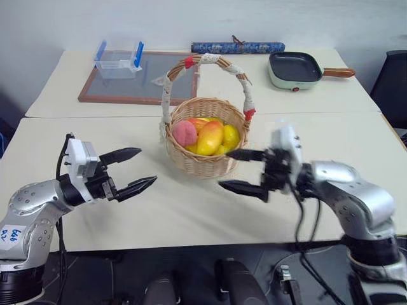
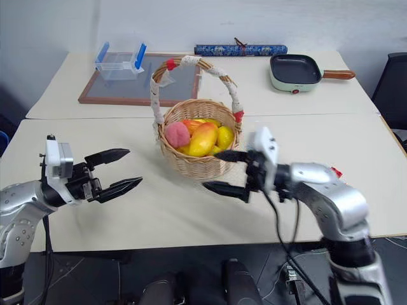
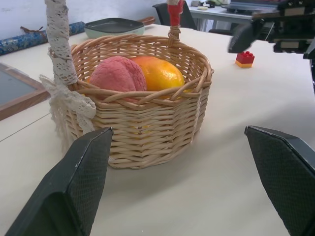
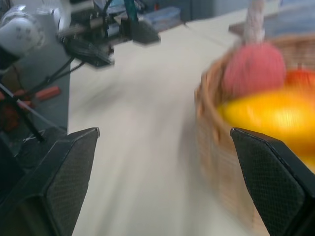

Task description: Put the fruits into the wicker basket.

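Both grippers, left [image 1: 131,170] at eight o'clock and right [image 1: 242,171] at four o'clock of the basket [image 1: 205,159], hang released; mango [image 1: 210,138] and peach [image 1: 185,133] lie inside.

basket [image 1: 205,152]: centre of the near table [image 1: 191,216]
peach [image 1: 185,133]: in the basket, at 9 o'clock
mango [image 1: 210,137]: in the basket, just right of the peach
left gripper [image 1: 136,169]: at 8 o'clock from the basket, apart from it
right gripper [image 1: 241,171]: at 4 o'clock, near the basket's wall
pan [image 1: 294,68]: far table, at 1 o'clock
plastic box [image 1: 118,60]: far table, at 11 o'clock

Tan wicker basket [image 1: 205,162], pink peach [image 1: 185,133], yellow-orange mango [image 1: 210,138]
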Robot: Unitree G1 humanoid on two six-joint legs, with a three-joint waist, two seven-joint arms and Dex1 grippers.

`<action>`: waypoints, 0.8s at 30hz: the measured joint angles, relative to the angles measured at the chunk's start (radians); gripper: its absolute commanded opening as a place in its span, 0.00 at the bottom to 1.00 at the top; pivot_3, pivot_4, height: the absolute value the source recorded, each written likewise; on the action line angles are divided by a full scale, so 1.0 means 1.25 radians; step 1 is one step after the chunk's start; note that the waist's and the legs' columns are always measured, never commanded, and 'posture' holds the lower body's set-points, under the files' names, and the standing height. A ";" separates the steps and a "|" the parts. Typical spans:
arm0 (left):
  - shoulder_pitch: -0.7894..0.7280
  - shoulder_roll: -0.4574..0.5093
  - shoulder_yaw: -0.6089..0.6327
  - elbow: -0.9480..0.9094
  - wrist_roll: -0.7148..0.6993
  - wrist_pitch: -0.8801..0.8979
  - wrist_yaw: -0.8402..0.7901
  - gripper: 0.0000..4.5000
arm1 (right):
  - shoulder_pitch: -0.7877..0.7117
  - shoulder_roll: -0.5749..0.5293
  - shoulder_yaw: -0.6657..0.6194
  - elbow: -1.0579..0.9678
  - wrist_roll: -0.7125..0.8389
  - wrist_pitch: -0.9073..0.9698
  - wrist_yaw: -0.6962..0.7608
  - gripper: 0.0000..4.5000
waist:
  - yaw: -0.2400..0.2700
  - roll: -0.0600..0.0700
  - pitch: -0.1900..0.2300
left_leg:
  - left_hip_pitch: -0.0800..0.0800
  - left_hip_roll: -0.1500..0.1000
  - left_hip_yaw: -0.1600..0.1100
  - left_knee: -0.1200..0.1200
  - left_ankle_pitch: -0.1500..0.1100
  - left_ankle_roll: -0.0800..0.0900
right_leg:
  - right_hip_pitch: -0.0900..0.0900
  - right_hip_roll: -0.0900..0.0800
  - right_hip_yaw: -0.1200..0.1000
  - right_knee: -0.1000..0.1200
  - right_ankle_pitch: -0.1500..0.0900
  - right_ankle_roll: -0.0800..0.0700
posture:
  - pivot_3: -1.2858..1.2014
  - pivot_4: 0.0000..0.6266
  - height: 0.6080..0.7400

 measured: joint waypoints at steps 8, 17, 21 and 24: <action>-0.034 0.023 0.025 -0.008 -0.035 0.022 -0.003 1.00 | -0.278 -0.040 -0.045 0.571 -0.170 -0.380 0.173 0.99 | -0.012 0.000 0.001 | 0.004 0.001 0.002 -0.001 0.002 -0.001 | 0.000 0.004 0.005 0.000 0.002 -0.001 | 0.52 0.24 1.00; -0.065 0.024 -0.004 -0.045 -0.077 0.073 0.009 1.00 | -0.591 0.158 0.054 1.012 -0.286 -0.572 0.298 0.90 | -0.026 0.001 0.001 | 0.004 0.003 0.001 -0.002 0.002 -0.004 | -0.001 0.004 0.005 0.003 0.002 -0.001 | 0.52 0.24 1.00; -0.047 0.023 0.004 -0.066 -0.084 0.075 0.020 1.00 | -0.660 0.200 0.054 1.088 -0.296 -0.596 0.355 0.64 | -0.025 0.001 0.001 | 0.004 0.006 0.001 -0.001 0.002 -0.004 | -0.001 0.003 0.004 0.003 0.002 -0.001 | 0.52 0.24 1.00; -0.041 0.023 0.006 -0.073 -0.094 0.075 0.026 1.00 | -0.668 0.203 0.054 1.109 -0.299 -0.593 0.384 0.41 | -0.020 0.001 0.001 | 0.003 0.005 0.000 -0.001 0.002 -0.004 | 0.000 0.002 0.004 0.003 0.002 -0.001 | 0.52 0.24 1.00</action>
